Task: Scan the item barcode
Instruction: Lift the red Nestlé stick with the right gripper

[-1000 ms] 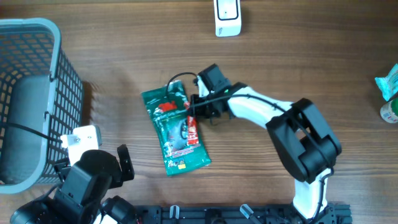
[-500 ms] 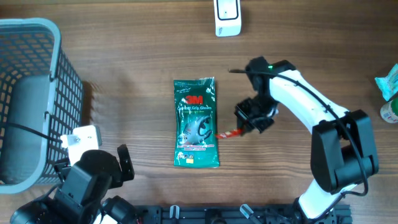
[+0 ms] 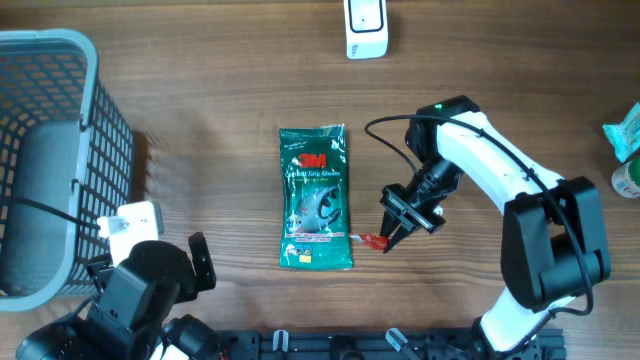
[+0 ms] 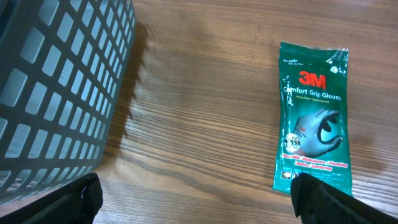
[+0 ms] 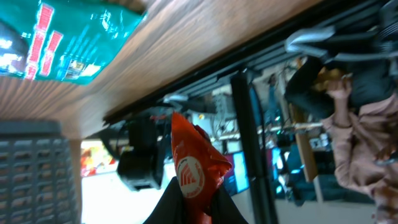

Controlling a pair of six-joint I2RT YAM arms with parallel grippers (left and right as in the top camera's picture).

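Jaws of the right gripper [image 3: 395,236] pinch a small red packet [image 3: 372,241]; the left gripper [image 4: 196,202] is spread wide. The green 3M glove pack [image 3: 315,197] lies flat, long way pointing away from the robot, logo end farthest.

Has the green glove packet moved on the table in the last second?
Yes. The glove packet has shifted right, away from the basket, and turned from slanted to straight.

Basket [image 3: 110,130] cut by left edge; white device [image 3: 366,30] cut by top edge; green items [image 3: 625,132] cut by right edge. Glove pack [image 3: 315,197]: barcode not discernible. Red wrapper [image 3: 373,241]: too small to identify.
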